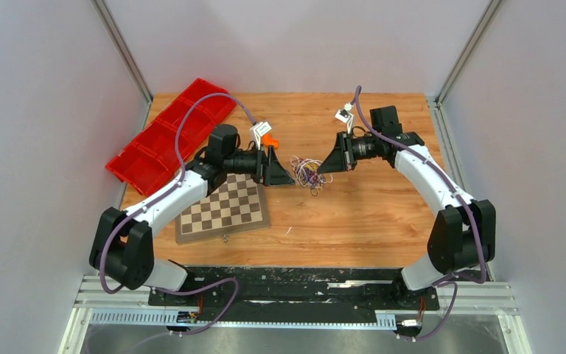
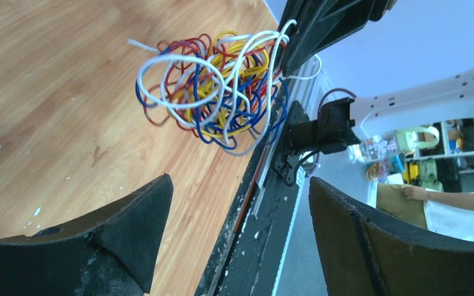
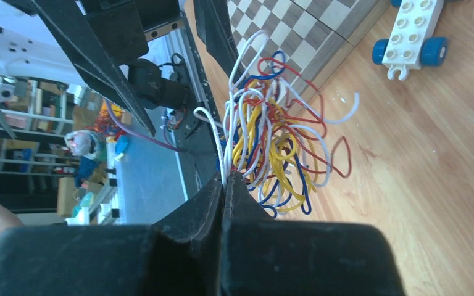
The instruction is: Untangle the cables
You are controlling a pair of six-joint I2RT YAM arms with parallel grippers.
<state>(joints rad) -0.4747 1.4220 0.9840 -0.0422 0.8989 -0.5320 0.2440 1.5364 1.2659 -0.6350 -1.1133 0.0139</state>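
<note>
Right gripper [image 3: 224, 180] fully closed on white strand at edge of tangled bundle of thin white, yellow, red and blue cables [image 3: 271, 123] — likely anchoring it so other arm can tug loops free. Left gripper [image 2: 241, 182] wide apart, empty, facing bundle from opposite side, near it. Bundle mid wooden tabletop [image 2: 49, 80], between both arms. Whether it hangs clear of wood or brushes it — cannot tell. Some strand ends stick out of knot.

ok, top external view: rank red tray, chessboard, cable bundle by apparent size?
1. red tray: largest, long footprint.
2. chessboard: somewhat smaller, one corner hidden under the left arm.
3. cable bundle: clearly smallest.
</note>
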